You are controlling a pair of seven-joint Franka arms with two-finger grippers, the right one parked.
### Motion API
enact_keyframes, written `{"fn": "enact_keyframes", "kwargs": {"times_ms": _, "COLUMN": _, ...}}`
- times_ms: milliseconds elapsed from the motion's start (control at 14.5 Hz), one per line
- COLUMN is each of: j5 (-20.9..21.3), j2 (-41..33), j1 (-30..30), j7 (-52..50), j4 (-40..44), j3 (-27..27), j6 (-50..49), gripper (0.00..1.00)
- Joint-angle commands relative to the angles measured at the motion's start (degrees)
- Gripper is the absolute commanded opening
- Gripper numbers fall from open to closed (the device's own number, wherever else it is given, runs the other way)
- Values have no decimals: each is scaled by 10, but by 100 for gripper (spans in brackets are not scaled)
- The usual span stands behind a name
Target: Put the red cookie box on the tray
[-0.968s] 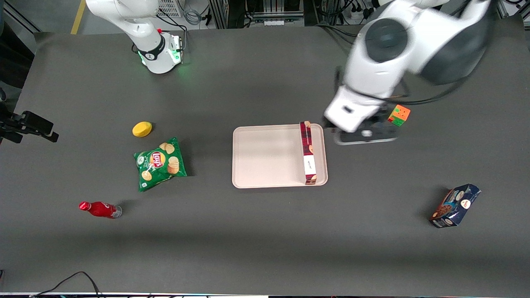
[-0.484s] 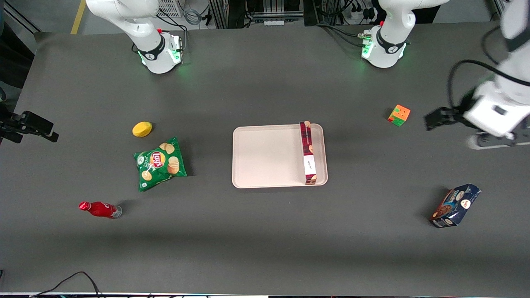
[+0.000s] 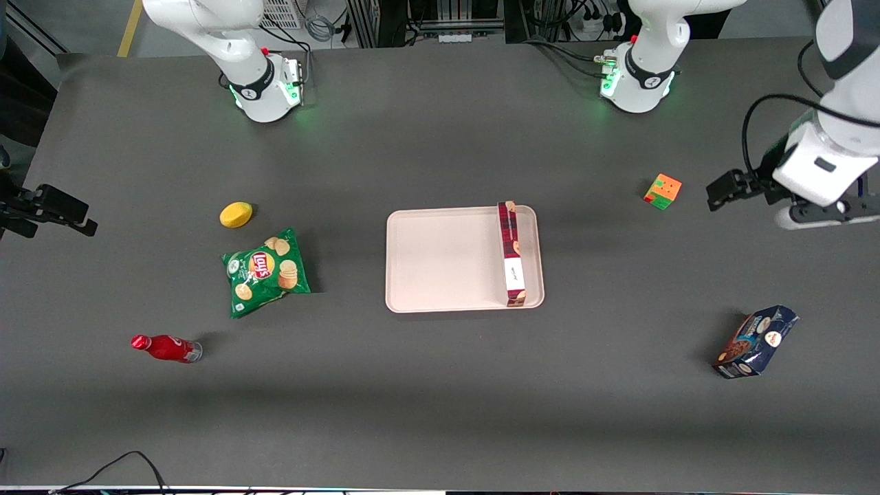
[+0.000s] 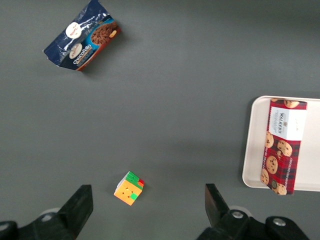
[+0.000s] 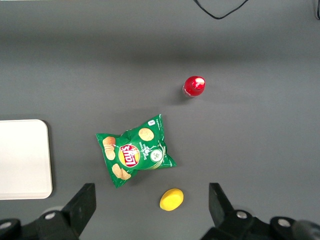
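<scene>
The gripper [image 4: 147, 210] hangs high above the working arm's end of the table [image 3: 440, 385], well apart from the tray [image 3: 440, 261]. Its two fingers [image 4: 80, 207] stand wide apart with nothing between them, and they touch nothing. From the wrist camera, a small puzzle cube [image 4: 129, 188] with orange, yellow and green faces shows on the dark tabletop in the gap between them, far below and untouched. The red cookie box [image 3: 511, 253] lies on the tray, resting on one long narrow side along the tray edge nearest the working arm. Its tartan pattern and white label panel face up, and cookie pictures show at both ends. One end sits at the tray's rim farther from the front camera, and the other end reaches almost to the nearer rim. The rest of the tray is bare pink. A dark blue cookie box [image 3: 756, 342] lies on the table nearer the front camera than the cube. Toward the parked arm's end lie a green chip bag [image 3: 265, 271], a yellow lemon-like thing [image 3: 236, 214] and a red bottle [image 3: 165, 348] standing upright.
</scene>
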Motion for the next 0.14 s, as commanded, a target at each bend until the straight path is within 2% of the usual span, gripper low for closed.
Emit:
{"fn": "enact_keyframes", "kwargs": {"times_ms": 0, "j5": -8, "j2": -33, "j1": -64, "j7": 4, "j4": -27, "j3": 52, "j6": 7, "gripper": 100}}
{"fn": "enact_keyframes", "kwargs": {"times_ms": 69, "j5": -8, "j2": -32, "j1": -69, "j7": 5, "j4": -27, "j3": 56, "j6": 7, "gripper": 100}}
